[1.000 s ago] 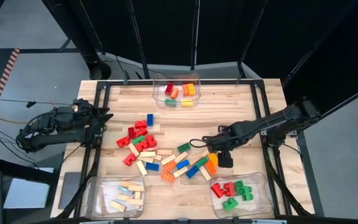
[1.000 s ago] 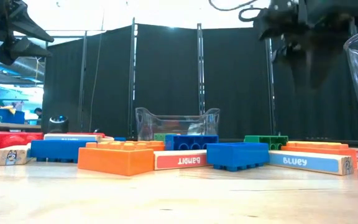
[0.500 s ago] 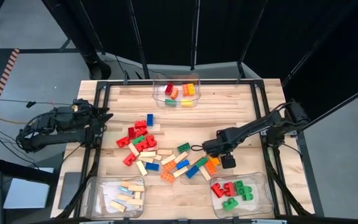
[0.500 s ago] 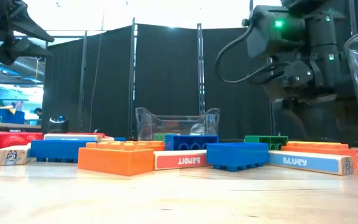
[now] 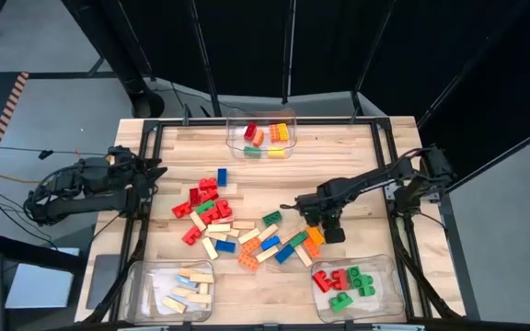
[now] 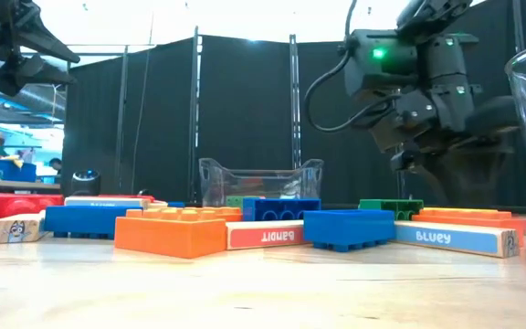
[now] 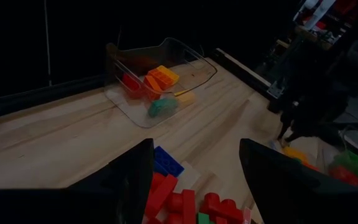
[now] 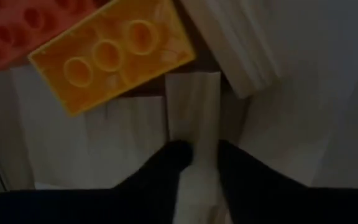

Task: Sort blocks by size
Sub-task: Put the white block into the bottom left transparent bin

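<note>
Right gripper (image 5: 323, 223) low over the right end of the blocks (image 5: 237, 225) scattered mid-table, its fingers (image 8: 169, 163) pinched on a pale wooden bar (image 8: 194, 118) beside a yellow brick (image 8: 114, 53); bare wood lies between pile and far bin (image 5: 263, 134); left gripper (image 5: 155, 172) waits at the left table edge (image 5: 132, 184), jaws spread, holding nothing.

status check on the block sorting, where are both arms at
Right gripper down at the right end of the blocks, fingers pinching a pale wooden bar. Left gripper open, waiting at table's left edge. Nothing in the way.
</note>
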You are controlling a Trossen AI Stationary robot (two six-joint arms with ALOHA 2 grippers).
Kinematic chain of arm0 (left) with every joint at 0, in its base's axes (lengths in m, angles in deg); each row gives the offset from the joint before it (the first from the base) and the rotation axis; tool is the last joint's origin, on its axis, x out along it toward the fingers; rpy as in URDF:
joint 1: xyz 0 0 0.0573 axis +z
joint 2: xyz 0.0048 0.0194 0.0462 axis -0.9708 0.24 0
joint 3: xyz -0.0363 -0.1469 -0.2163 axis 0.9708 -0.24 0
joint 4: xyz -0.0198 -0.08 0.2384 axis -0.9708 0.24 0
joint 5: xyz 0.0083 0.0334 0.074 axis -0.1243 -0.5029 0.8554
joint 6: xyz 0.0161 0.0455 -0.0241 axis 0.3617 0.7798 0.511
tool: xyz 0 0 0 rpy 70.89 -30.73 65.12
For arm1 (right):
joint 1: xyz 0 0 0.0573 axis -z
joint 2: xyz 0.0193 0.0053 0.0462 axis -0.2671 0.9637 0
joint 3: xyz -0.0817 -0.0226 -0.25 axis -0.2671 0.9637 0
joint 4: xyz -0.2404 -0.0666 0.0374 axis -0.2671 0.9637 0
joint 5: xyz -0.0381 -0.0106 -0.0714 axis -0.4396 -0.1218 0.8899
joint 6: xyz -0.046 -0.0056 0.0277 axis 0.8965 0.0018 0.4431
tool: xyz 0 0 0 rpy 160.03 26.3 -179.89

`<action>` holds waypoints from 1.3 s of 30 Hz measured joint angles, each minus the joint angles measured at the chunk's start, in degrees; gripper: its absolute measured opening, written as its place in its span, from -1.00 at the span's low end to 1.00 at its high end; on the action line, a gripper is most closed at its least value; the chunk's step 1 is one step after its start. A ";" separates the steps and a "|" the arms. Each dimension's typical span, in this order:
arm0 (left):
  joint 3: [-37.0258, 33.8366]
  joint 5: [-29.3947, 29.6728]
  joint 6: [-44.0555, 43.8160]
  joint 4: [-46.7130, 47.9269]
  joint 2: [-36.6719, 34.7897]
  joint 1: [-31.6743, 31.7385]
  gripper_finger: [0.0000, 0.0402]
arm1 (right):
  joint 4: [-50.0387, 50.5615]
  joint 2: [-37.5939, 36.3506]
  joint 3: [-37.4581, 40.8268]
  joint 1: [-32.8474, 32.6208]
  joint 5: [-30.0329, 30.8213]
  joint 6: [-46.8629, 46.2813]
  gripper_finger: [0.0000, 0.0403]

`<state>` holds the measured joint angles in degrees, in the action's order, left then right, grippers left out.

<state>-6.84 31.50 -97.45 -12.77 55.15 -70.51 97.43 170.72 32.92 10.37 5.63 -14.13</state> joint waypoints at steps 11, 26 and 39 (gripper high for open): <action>0.00 0.07 0.02 0.16 0.00 0.00 0.22 | 2.13 0.71 -6.07 1.07 11.00 -6.18 -0.62; 0.00 0.11 0.00 0.48 0.00 0.02 0.22 | 2.46 0.52 -11.45 2.36 6.54 -1.42 0.22; 0.00 -0.07 -0.02 0.52 0.02 0.02 0.22 | -2.55 1.70 -3.07 2.75 8.17 -1.71 0.29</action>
<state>-6.84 31.43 -97.47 -12.24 55.17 -70.49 94.88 172.43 29.85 13.12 13.80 -15.84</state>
